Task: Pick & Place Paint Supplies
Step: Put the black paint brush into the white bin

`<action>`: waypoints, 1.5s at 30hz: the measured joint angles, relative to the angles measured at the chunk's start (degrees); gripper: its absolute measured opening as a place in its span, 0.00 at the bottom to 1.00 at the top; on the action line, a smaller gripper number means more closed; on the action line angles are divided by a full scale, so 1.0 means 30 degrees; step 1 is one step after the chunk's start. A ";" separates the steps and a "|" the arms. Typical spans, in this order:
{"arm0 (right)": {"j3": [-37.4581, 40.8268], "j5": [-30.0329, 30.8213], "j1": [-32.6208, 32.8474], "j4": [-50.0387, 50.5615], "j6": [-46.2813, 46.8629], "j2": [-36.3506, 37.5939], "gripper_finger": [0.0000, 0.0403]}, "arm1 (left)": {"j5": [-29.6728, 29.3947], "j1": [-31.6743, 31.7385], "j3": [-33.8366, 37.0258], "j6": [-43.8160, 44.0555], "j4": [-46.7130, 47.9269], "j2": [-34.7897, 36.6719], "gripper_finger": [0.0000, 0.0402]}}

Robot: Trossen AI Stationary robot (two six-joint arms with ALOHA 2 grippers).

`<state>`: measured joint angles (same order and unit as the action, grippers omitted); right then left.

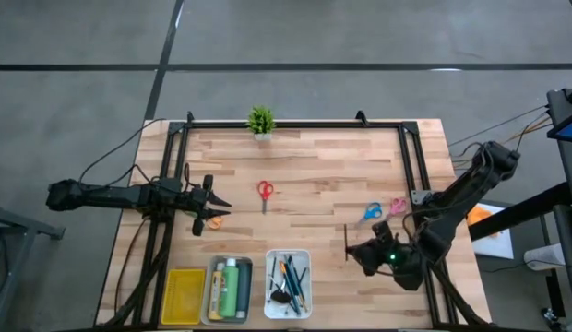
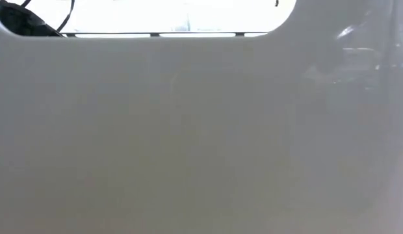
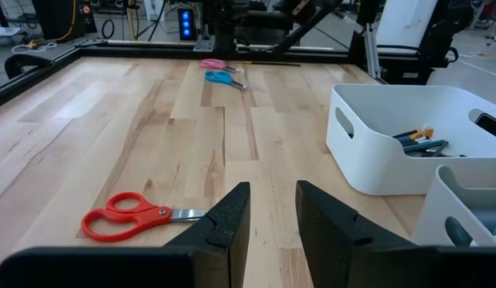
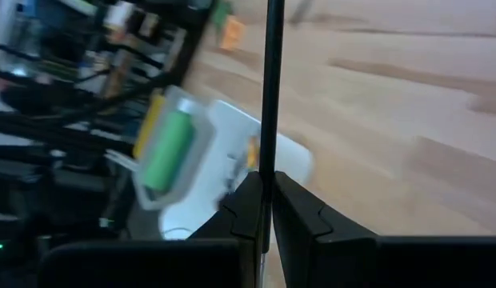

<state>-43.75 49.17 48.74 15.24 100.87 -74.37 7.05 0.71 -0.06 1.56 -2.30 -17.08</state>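
My right gripper point(image 1: 357, 251) is over the table's near right part, right of the white tray point(image 1: 305, 254), shut on a thin dark brush point(image 1: 346, 242). My left gripper point(image 1: 210, 205) hovers open at the table's left side; its fingers show in the left wrist view point(image 3: 272, 216). Orange scissors point(image 1: 215, 221) lie flat just beside it. Red scissors point(image 1: 265, 192) lie flat mid-table, also in the left wrist view point(image 3: 124, 214). Blue scissors point(image 1: 372, 212) and pink scissors point(image 1: 398, 205) lie to the right. Green bottles point(image 1: 232, 288) rest in the grey tray. Several brushes and pencils point(image 1: 288, 277) lie in the white tray. My right gripper pinches the thin dark brush between its two fingers, on the shaft point(image 4: 268, 164). The fingers point toward the table's left and lie across the brush. The brush runs near to far point(image 1: 346, 231); whether it is clear of the table I cannot tell.
A yellow tray point(image 1: 184, 295), the grey tray point(image 1: 212, 293) and the white tray stand in a row along the near edge. A small potted plant point(image 1: 261, 120) stands at the far edge. A black frame rail point(image 1: 295, 124) borders the table. A pale surface fills the low view.
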 joint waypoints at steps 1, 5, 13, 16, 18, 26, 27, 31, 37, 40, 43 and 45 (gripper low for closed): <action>0.0006 0.0103 -0.0189 -0.0883 -0.0764 -0.0167 0.04 | 0.0006 0.0000 -0.0006 0.0007 -0.0002 0.0000 0.26; 0.0010 0.0051 -0.1109 -0.4736 -0.3753 -0.1376 0.04 | 0.0006 0.0000 -0.0006 0.0000 0.0006 -0.0006 0.26; -0.0499 -0.3634 -0.3192 -1.1223 -0.7472 -0.4894 0.04 | 0.0005 0.0000 -0.0006 0.0004 -0.0002 -0.0007 0.26; -0.1497 -0.5144 -0.3889 -1.1298 -0.7561 -0.6273 0.04 | 0.0001 0.0000 -0.0006 0.0002 0.0003 -0.0002 0.26; -0.2297 -0.6072 -0.4255 -1.1275 -0.7912 -0.7178 0.04 | 0.0002 0.0000 -0.0006 0.0004 0.0006 -0.0004 0.26; -0.5761 -0.9536 -0.5138 -0.8676 -0.8305 -1.0214 0.04 | 0.0002 0.0000 -0.0006 0.0000 -0.0002 -0.0003 0.26; -0.6189 -0.9886 -0.5196 -0.8081 -0.8211 -1.0455 0.04 | 0.0001 0.0000 -0.0001 0.0003 0.0001 -0.0007 0.26; -0.7611 -1.0483 -0.5317 -0.4937 -0.7847 -1.0923 0.04 | 0.0005 0.0000 -0.0006 0.0007 0.0005 -0.0007 0.26; -0.8527 -1.1094 -0.5612 -0.2335 -0.7808 -1.1038 0.04 | -0.0002 0.0000 -0.0006 0.0002 0.0006 -0.0007 0.26; -0.8476 -1.2162 -0.5858 -0.2351 -0.7693 -1.1038 0.04 | 0.0004 0.0000 -0.0006 0.0001 0.0006 -0.0015 0.26; -0.8338 -1.2415 -0.6035 -0.2344 -0.7625 -1.1038 0.05 | 0.0005 0.0000 -0.0006 0.0007 0.0011 -0.0007 0.26; -0.8332 -1.2415 -0.6100 -0.2387 -0.7683 -1.1038 0.07 | 0.0003 0.0000 -0.0006 0.0003 0.0001 -0.0007 0.26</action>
<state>-68.75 11.92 30.44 8.08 77.82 -107.48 7.06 0.71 -0.08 1.57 -2.30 -17.10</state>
